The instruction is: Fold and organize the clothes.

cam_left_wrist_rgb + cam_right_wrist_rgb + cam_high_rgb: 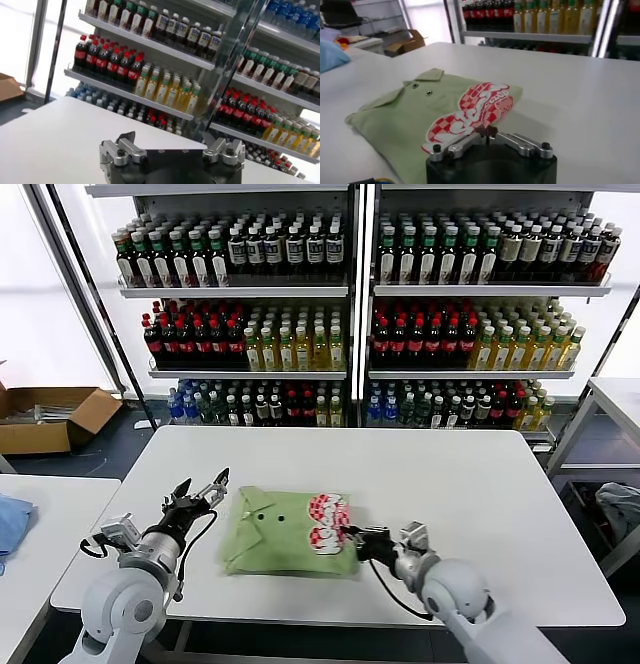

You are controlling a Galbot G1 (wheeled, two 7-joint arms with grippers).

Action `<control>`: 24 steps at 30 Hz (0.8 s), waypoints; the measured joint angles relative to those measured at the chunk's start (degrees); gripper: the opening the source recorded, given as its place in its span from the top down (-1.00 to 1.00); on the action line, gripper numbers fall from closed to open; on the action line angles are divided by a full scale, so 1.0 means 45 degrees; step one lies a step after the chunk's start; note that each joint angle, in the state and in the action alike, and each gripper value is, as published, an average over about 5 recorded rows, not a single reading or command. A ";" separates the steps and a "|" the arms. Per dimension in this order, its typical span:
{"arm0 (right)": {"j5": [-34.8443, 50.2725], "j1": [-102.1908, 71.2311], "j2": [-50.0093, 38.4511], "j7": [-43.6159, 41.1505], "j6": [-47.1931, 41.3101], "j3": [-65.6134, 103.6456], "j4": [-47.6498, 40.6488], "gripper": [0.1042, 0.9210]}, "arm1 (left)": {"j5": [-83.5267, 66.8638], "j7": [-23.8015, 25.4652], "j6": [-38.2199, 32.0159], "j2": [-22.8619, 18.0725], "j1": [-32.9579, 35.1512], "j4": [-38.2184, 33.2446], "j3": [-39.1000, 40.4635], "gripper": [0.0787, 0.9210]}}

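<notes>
The light green polo shirt [280, 534] lies folded on the white table [470, 494], collar and dark buttons up, with the red-and-white checkered print [328, 522] at its right end. It also shows in the right wrist view [410, 117]. My right gripper [351, 535] is shut, its tips together at the shirt's right edge beside the print [475, 112]; no cloth shows between them [486, 132]. My left gripper [204, 481] is open and empty, raised just left of the shirt's collar end; its view [169, 141] shows table and shelves.
Shelves of bottles [350, 294] stand behind the table. A cardboard box [50, 416] sits on the floor at far left. A blue cloth [12, 522] lies on a side table at left. A grey-blue fabric heap [620, 509] is at far right.
</notes>
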 measured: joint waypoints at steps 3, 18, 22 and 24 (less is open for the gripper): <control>-0.0099 -0.0482 -0.0562 -0.0145 0.0176 0.0599 0.0132 1.00 | 0.0030 -0.0002 -0.0005 -0.0099 0.0052 -0.0043 0.0051 -0.77; -0.1574 -0.2544 -0.1029 0.0779 0.1801 0.2886 0.1518 0.18 | 0.0671 0.0508 -0.0440 -0.0188 0.0542 -0.0455 -0.0118 -0.77; -0.1857 -0.3441 -0.0768 0.0857 0.2479 0.3904 0.2173 -0.10 | 0.1357 0.1089 -0.0944 -0.0161 0.0929 -0.0713 -0.0280 -0.77; -0.1934 -0.3976 -0.0571 0.0849 0.2821 0.4486 0.2482 -0.22 | 0.1849 0.1433 -0.1318 -0.0182 0.1169 -0.0836 -0.0368 -0.77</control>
